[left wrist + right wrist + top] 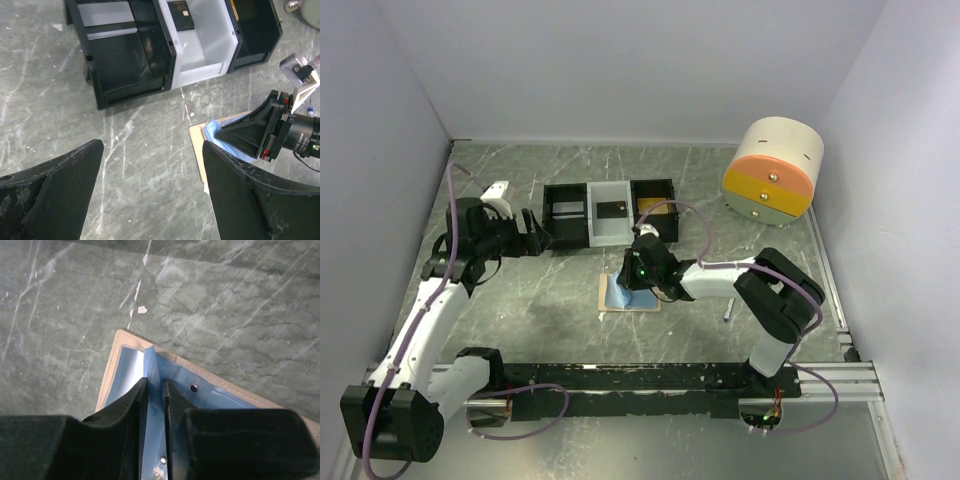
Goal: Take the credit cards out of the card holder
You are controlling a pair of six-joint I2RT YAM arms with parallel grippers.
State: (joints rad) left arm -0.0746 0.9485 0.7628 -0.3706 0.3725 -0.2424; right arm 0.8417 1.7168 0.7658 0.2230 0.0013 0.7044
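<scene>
From my station, the three-compartment tray (608, 230) sits far of centre on the table (550, 300), with a dark card (180, 8) lying in its white middle compartment. Far right stands a round cream container (773, 168) with orange and yellow bands. A small thin object (727, 312) lies right of centre, too small for me to identify.

The card holder (616, 298) lies open and flat just near of the tray, its tan edge framing the pale blue inside. Nothing lies between it and the tray.

My right arm reaches left across the table, elbow bent, its wrist angled down over the holder. The right claw (155, 387) is slightly open and opening around a pale-blue sheet (151, 365) that stands up from the holder's inside, just left of a snap stud (193, 388). I cannot tell whether that sheet is a card or a pocket flap.

My left arm stretches far along the left side. The left claw (538, 233) points right at the tray's left end, released, its fingers (55, 190) spread wide and holding nothing. In its wrist view the right claw (230, 136) covers much of the holder (212, 131).
</scene>
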